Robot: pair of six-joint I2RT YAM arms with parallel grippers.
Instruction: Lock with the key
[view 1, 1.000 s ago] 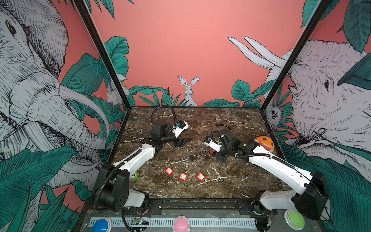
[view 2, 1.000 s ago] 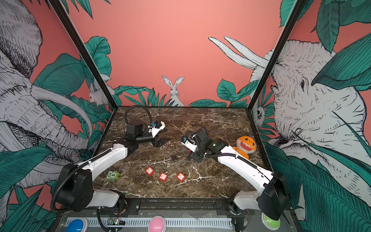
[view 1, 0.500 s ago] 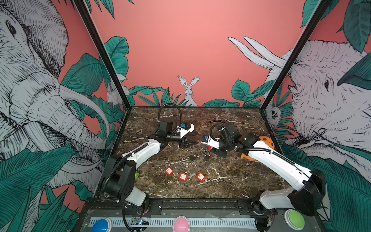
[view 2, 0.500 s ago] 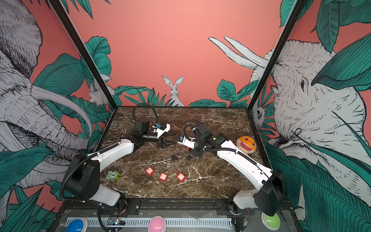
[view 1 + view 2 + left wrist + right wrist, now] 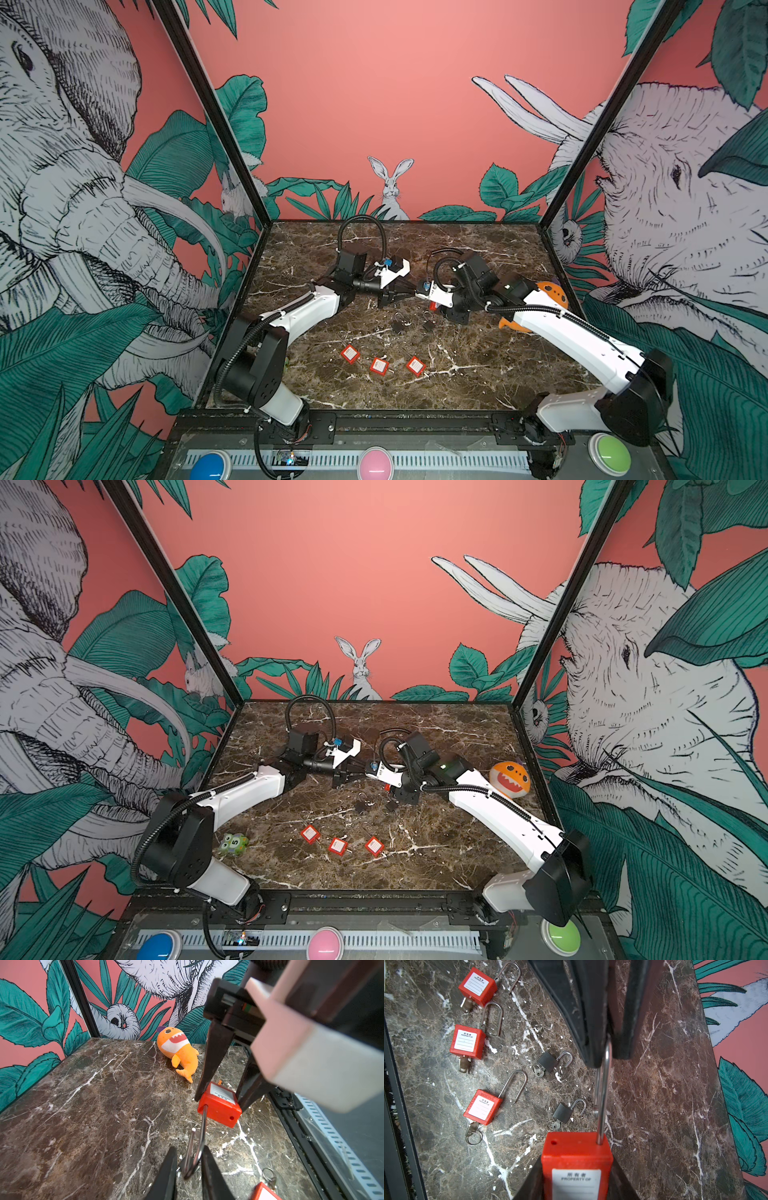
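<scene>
Red padlock (image 5: 576, 1153): right gripper (image 5: 219, 1100) grasps its body, left gripper (image 5: 608, 1058) is closing around its shackle (image 5: 202, 1126); toy shark (image 5: 178, 1049) lies right of the padlock.

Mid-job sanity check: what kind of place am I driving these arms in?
Most likely a purpose-built robot demo or data-collection booth, not a real workshop: jungle-mural walls box in a marble-look tabletop, big coloured push buttons sit along the front, and a plush shark lies on it.
</scene>
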